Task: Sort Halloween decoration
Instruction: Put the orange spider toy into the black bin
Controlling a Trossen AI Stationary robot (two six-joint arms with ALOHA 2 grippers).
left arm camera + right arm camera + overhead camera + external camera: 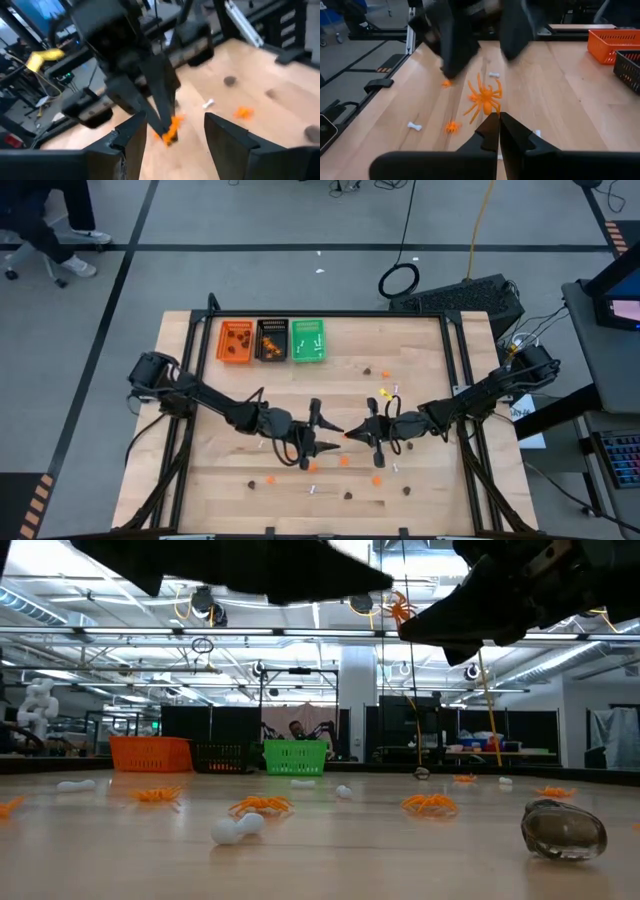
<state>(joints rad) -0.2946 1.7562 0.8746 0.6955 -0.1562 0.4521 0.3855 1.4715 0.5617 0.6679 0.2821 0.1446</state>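
Note:
An orange spider (484, 99), one of the Halloween decorations, hangs in the air over the table's middle. My right gripper (498, 117) is shut on it. My left gripper (335, 443) faces it from the table's left. Its two fingers (131, 137) stand open, apart from the spider, which shows between them in the left wrist view. More small orange (345, 461), brown (348, 494) and white (313, 488) trinkets lie loose on the wooden table (240, 480). My right gripper pinches the orange spider at its near edge (488, 111), between the free ends of its two fingers. The fingers come from the table's right, nearly level and slanting a little down. The spider sticks out beyond the fingertips (162, 112), lifted clear of the table.
Three small trays stand side by side at the table's far left: orange (236, 341), black (271, 340) and green (308, 341), each with a few trinkets inside. A black frame (455, 380) runs along the table's edges. Loose trinkets lie scattered near both grippers.

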